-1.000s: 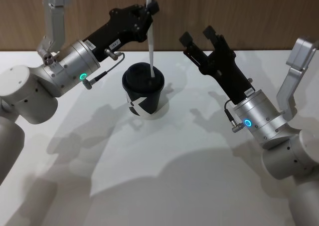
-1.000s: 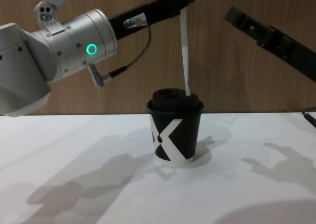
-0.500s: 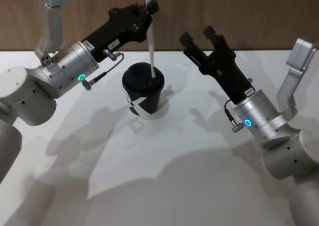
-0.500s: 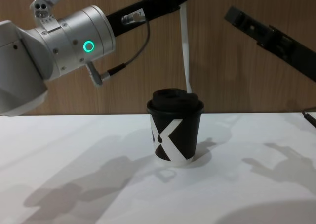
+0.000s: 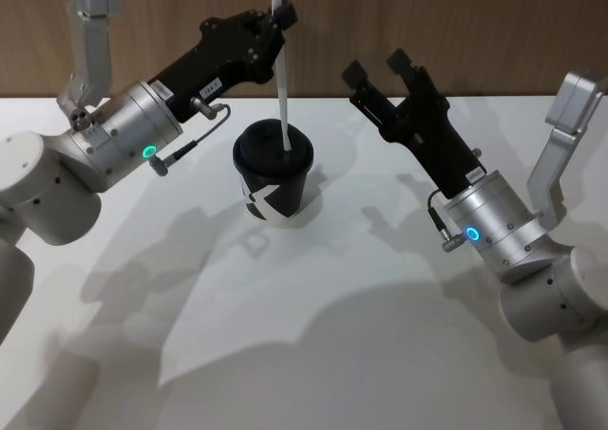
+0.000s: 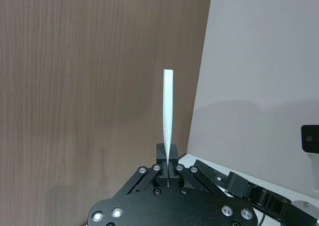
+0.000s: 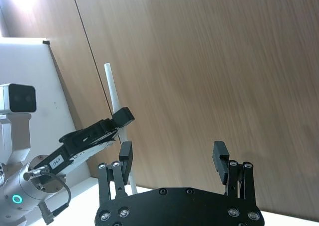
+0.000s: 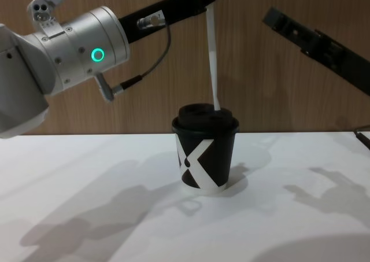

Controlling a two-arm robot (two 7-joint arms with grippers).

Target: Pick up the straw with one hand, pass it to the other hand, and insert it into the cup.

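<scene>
Silver-wristed left gripper point(image 5: 275, 17), raised above the table point(image 5: 313, 354): fingers pinched on straw point(image 8: 212, 59) (near upright, lower tip at the lid); black cup point(image 8: 205, 152), centre; right gripper point(image 5: 382, 69), fingers spread, held apart

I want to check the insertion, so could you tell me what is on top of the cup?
A black domed lid closes the cup. The straw, held by the left gripper, meets the lid with its lower end. How deep that end goes is hidden.
</scene>
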